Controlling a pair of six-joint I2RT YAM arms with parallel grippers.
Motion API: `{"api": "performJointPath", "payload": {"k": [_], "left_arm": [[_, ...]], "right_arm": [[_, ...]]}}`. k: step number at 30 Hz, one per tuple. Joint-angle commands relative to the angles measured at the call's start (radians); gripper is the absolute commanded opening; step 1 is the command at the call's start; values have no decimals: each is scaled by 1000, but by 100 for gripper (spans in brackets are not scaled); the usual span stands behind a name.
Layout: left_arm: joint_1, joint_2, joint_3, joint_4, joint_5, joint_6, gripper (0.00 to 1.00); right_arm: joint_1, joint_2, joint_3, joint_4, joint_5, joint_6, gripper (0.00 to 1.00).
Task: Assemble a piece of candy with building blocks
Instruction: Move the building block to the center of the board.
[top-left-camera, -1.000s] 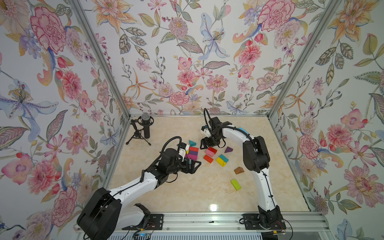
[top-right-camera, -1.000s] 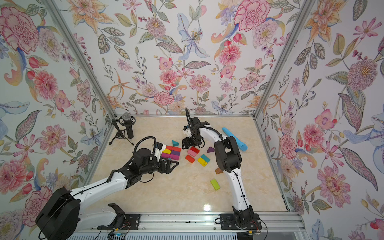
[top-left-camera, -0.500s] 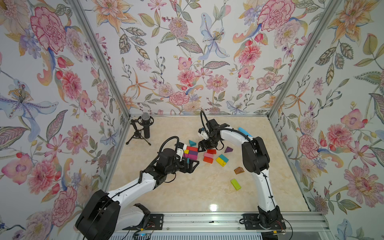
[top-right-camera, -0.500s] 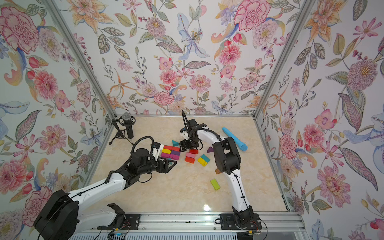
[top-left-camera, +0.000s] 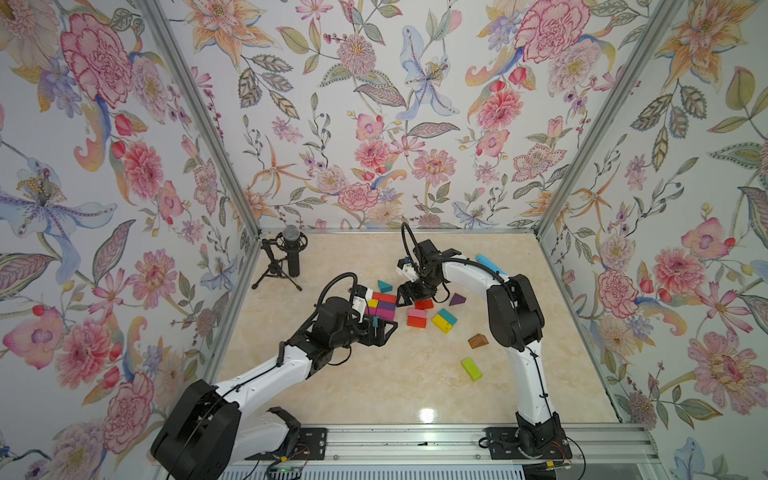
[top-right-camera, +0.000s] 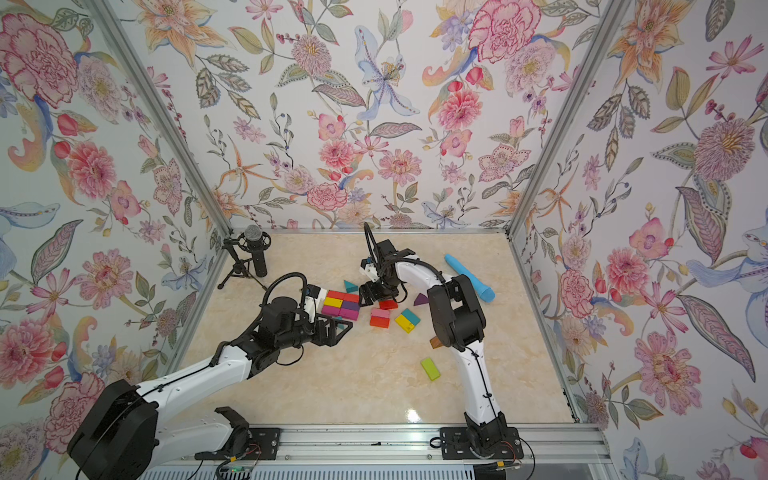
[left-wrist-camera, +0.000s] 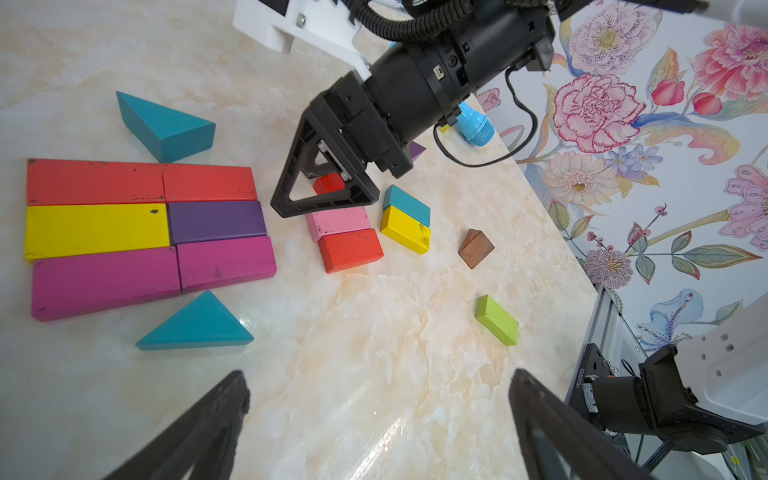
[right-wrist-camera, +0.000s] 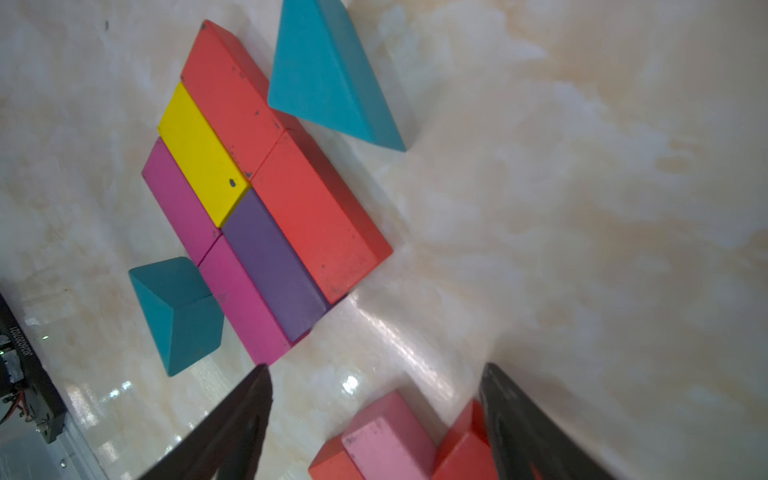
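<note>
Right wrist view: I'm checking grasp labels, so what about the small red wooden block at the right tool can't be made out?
- Right wrist view: the small red wooden block is cut off by the bottom edge and partly behind a finger of the right tool.
- Left wrist view: the tool's finger frame hides most of it.
- In both top views the tool overlaps it; contact is too small to tell.

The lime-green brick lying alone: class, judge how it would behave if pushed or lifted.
The lime-green brick looks like solid painted wood: probably stiff and light. It lies on a broad flat face, so a push should slide it, not roll or tip it. The glossy tabletop may let it spin if pushed off-centre.
</note>
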Motion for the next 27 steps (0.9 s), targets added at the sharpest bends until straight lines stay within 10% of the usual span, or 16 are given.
{"api": "performJointPath", "payload": {"k": [1, 19, 27], "left_arm": [[11, -15, -16, -1, -10, -3, 99], [-325, 396, 186, 430, -474, -443, 99], [-344, 437, 293, 365, -489, -403, 99]], "right_arm": [[13, -172, -92, 24, 15, 26, 82], [-217, -1109, -1034, 294, 32, 288, 95], [-10, -1257, -1149, 243, 200, 491, 96]]}}
